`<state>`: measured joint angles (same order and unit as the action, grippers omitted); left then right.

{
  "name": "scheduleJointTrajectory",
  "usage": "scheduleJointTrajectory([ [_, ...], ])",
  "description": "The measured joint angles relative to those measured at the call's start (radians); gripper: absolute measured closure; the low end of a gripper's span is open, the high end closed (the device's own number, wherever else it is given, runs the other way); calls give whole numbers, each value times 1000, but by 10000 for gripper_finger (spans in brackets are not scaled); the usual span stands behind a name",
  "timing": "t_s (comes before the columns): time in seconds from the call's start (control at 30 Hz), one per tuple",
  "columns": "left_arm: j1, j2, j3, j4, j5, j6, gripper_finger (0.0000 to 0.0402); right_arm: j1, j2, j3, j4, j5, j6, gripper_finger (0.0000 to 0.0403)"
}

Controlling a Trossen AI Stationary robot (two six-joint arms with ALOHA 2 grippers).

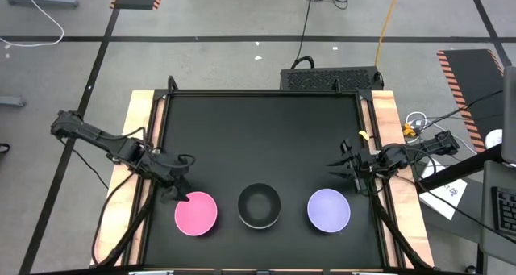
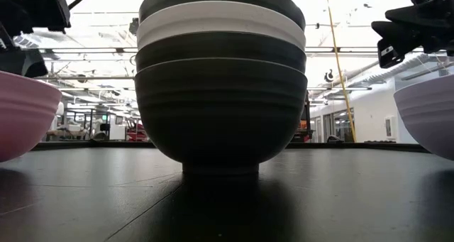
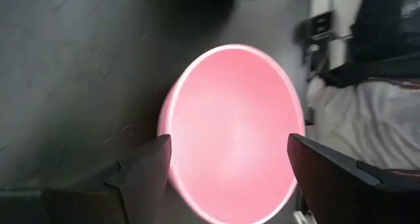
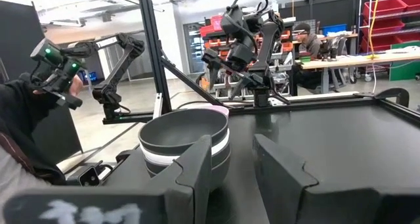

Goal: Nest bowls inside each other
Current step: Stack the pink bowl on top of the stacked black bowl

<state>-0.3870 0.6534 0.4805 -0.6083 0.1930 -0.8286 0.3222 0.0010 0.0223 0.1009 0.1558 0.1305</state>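
A stack of nested bowls (image 1: 259,206) stands at the near middle of the table. The low view shows it as black, black, white and black (image 2: 221,93). A pink bowl (image 1: 196,213) stands upright to its left and a lavender bowl (image 1: 329,210) to its right. My left gripper (image 1: 179,191) is open at the pink bowl's far-left rim. In the left wrist view (image 3: 226,148) its fingers stand on either side of the pink bowl (image 3: 233,129). My right gripper (image 1: 347,170) is open and empty, just beyond the lavender bowl, and points toward the stack (image 4: 187,138).
The black table top (image 1: 258,130) lies bare beyond the bowls. Wooden side rails (image 1: 385,122) and a metal frame border it. A person sits by the table's near left, seen in the wrist views (image 4: 20,132). Another robot rig (image 4: 246,40) stands in the room beyond.
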Motion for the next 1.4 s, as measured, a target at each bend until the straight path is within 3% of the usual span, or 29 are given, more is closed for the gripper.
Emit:
scheduleJointTrajectory([
  [1.0, -8, 234, 0, -52, 11, -64, 96, 0, 0, 0, -1, -1, 37, 298],
  [1.4, -8, 310, 0, -19, -32, -46, 96, 0, 0, 0, -1, -1, 39, 298],
])
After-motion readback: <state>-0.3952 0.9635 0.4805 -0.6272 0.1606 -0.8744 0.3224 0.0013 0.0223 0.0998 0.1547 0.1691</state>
